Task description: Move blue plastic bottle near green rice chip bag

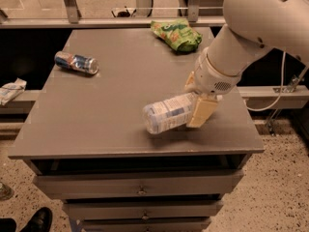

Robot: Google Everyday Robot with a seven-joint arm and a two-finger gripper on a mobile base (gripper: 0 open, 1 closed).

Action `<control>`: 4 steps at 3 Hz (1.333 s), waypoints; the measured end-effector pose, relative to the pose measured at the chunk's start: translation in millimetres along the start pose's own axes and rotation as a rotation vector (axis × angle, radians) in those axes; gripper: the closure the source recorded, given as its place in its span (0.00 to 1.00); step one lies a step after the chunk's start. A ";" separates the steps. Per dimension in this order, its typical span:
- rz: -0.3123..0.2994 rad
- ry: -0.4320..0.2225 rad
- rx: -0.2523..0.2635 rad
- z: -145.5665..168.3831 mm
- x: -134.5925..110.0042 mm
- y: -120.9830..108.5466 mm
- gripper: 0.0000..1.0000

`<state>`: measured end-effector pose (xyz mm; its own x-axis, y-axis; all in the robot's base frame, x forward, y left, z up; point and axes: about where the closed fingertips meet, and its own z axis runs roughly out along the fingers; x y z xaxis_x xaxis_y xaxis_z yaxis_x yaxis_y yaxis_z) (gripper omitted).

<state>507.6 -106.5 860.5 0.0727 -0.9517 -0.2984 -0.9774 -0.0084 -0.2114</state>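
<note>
- Evidently the jaws are clamped on the neck end of the blue plastic bottle (166,114). One tan finger crosses in front of it and the other sits behind, so the gripper (194,100) holds it across its narrow part.
- The gripper sits over the front right of the counter (111,95), at about five o'clock from the counter's middle and near the front edge.
- The bottle lies on its side, with its base pointing to about eight o'clock and away from the gripper. I cannot tell whether it rests on the counter or hangs just clear of it.
- A sideways hold of this kind looks fit for carrying or sliding the bottle without standing it up.
- The arm (251,28) comes in from two o'clock, which leaves the path toward the back open.
- The green rice chip bag (176,34) lies at twelve o'clock from the bottle, by the back edge and well apart from it. In my judgement the move itself is not yet done.
- A blue-and-silver metal can (76,63) lies on its side at ten o'clock from the bottle, well off the likely route.
</note>
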 end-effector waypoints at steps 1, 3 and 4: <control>0.000 0.000 0.000 0.0 0.0 0.0 1.00; 0.013 -0.044 0.149 -14.4 27.4 -49.5 1.00; 0.027 -0.064 0.253 -23.5 58.0 -107.1 1.00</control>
<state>611.8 -168.0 887.7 0.0675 -0.9291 -0.3636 -0.8989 0.1015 -0.4263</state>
